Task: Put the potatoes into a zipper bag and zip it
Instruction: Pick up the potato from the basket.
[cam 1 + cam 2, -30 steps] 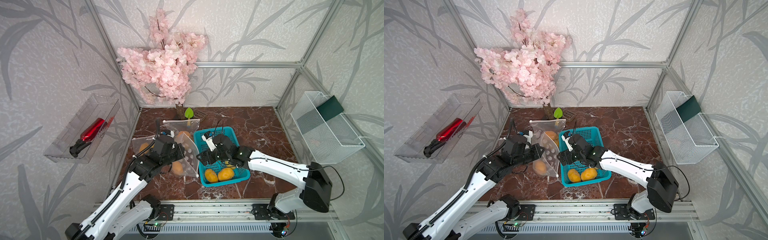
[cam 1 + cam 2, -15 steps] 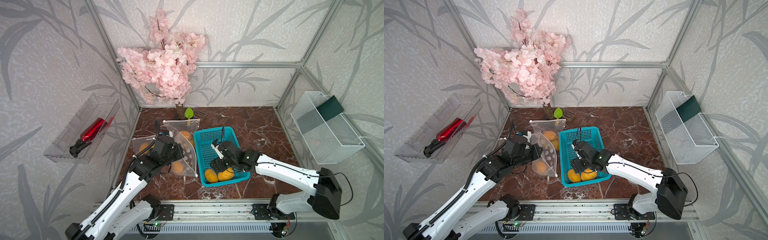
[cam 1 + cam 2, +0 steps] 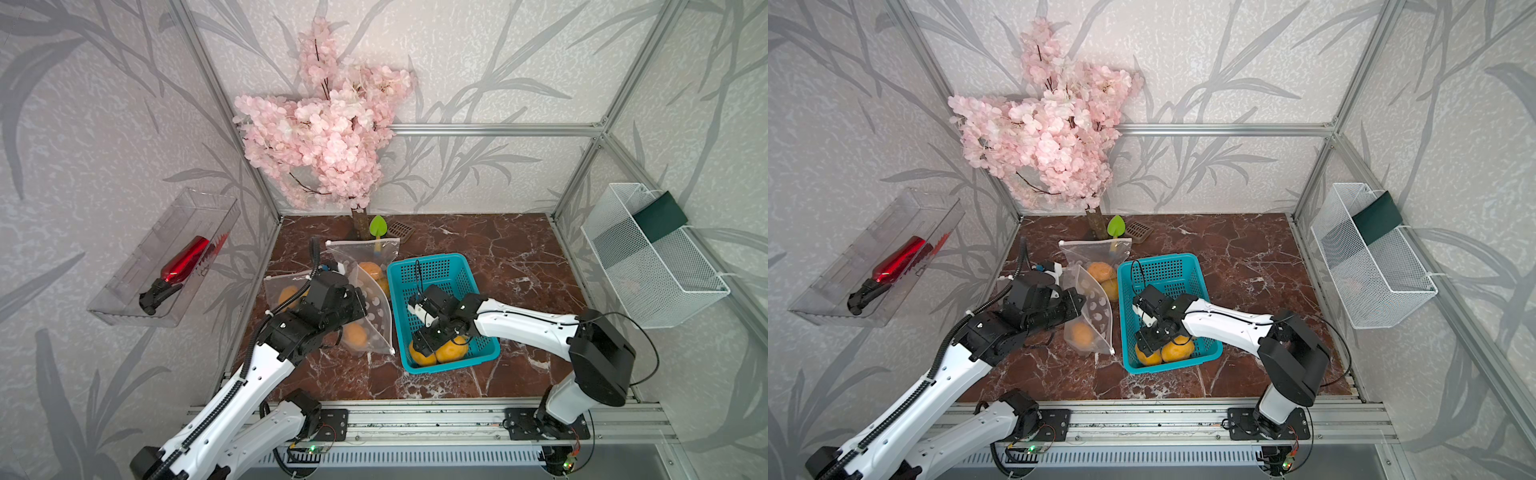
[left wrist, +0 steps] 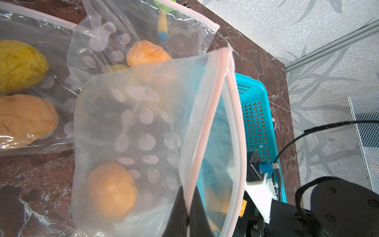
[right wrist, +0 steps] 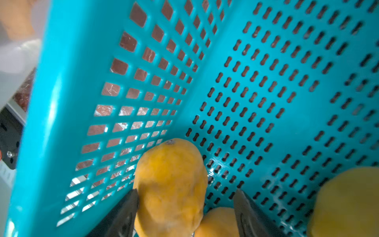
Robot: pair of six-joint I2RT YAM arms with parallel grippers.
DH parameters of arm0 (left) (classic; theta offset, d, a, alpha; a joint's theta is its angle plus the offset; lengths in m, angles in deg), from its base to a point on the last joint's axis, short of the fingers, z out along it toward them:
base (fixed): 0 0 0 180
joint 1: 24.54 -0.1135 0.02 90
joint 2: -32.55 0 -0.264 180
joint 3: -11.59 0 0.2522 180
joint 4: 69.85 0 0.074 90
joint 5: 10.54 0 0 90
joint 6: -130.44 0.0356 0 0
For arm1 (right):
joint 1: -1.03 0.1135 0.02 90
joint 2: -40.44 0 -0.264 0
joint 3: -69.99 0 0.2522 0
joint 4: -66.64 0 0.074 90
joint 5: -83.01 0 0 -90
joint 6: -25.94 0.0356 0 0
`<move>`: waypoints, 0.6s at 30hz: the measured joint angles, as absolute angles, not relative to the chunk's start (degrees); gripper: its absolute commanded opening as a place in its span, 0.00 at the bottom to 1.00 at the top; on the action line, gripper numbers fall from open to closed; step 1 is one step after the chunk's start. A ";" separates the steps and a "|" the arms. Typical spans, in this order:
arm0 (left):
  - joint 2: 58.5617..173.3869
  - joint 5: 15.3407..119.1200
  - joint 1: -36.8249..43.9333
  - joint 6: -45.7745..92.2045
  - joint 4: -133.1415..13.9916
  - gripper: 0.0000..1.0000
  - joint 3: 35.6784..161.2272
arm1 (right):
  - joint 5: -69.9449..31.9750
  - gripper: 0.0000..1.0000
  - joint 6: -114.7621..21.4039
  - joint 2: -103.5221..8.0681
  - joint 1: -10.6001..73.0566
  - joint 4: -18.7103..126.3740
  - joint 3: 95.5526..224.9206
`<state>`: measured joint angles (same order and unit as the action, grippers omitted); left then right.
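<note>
the left gripper [image 4: 187, 207] has its fingers pressed together on the pink zip rim of a clear, white-spotted zipper bag [image 4: 143, 123], holding the bag upright with its mouth gaping toward the teal basket [image 3: 432, 266]. one orange potato [image 4: 111, 190] sits in the bottom of this bag. the bag stands on the brown marble tabletop [image 3: 519, 257], just beside the basket's left wall and nearer the front edge than the back.

the right gripper [image 5: 185, 207] is down inside the basket at its front end. its jaws are spread to either side of a yellow-orange potato [image 5: 170, 180] that lies along the basket's side wall. one finger touches the potato's flank, while the other stands apart from it, with bare basket floor showing between. two more potatoes [image 5: 344, 201] lie close by in the same end of the basket, one of them touching the potato between the jaws.

two other bags lie flat on the tabletop behind the held one. the back bag [image 3: 357, 255], near the back edge, holds an orange potato and a yellow potato. the left bag [image 3: 274, 286], close to the left edge, holds a greenish-yellow potato [image 4: 20, 65] and a tan-orange potato [image 4: 26, 121].
</note>
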<state>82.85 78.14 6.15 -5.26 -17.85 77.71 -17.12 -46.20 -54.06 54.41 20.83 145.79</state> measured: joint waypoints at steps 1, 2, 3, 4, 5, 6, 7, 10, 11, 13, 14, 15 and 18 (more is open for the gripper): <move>82.85 78.14 6.15 -5.28 -17.81 0.00 77.71 | -17.66 0.78 -46.30 -54.50 54.41 20.81 145.90; 82.85 78.16 6.15 -5.28 -17.74 0.00 77.71 | -18.23 0.78 -46.39 -54.83 54.43 20.63 145.94; 82.85 78.16 6.15 -5.32 -17.66 0.00 77.71 | -18.80 0.78 -46.48 -55.18 54.43 20.22 145.98; 82.85 78.16 6.15 -5.39 -17.59 0.00 77.71 | -19.35 0.78 -46.57 -55.46 54.43 19.80 146.07; 82.85 78.16 6.15 -5.48 -17.53 0.00 77.71 | -19.89 0.78 -46.74 -55.88 54.41 19.21 146.38; 82.85 78.18 6.15 -5.54 -17.50 0.00 77.71 | -20.35 0.78 -46.85 -56.20 54.41 18.86 146.71; 82.85 78.18 6.15 -5.56 -17.50 0.00 77.71 | -20.83 0.78 -46.98 -56.42 54.43 18.53 146.99; 82.85 78.25 6.15 -5.63 -17.50 0.00 77.71 | -22.03 0.76 -47.22 -56.55 54.41 17.59 147.38; 82.85 78.33 6.15 -5.63 -17.50 0.00 77.71 | -22.36 0.73 -47.24 -56.60 54.41 17.40 147.40; 82.85 78.38 6.15 -5.63 -17.50 0.00 77.71 | -22.73 0.65 -47.42 -56.62 54.41 17.00 147.40; 82.85 78.40 6.15 -5.63 -17.50 0.00 77.71 | -23.02 0.61 -47.49 -56.73 54.41 16.70 147.40; 82.85 78.40 6.15 -5.63 -17.50 0.00 77.71 | -23.28 0.60 -47.35 -56.99 54.39 16.52 147.45; 82.85 78.40 6.15 -5.63 -17.50 0.00 77.71 | -24.70 0.51 -47.38 -57.49 53.71 16.48 147.73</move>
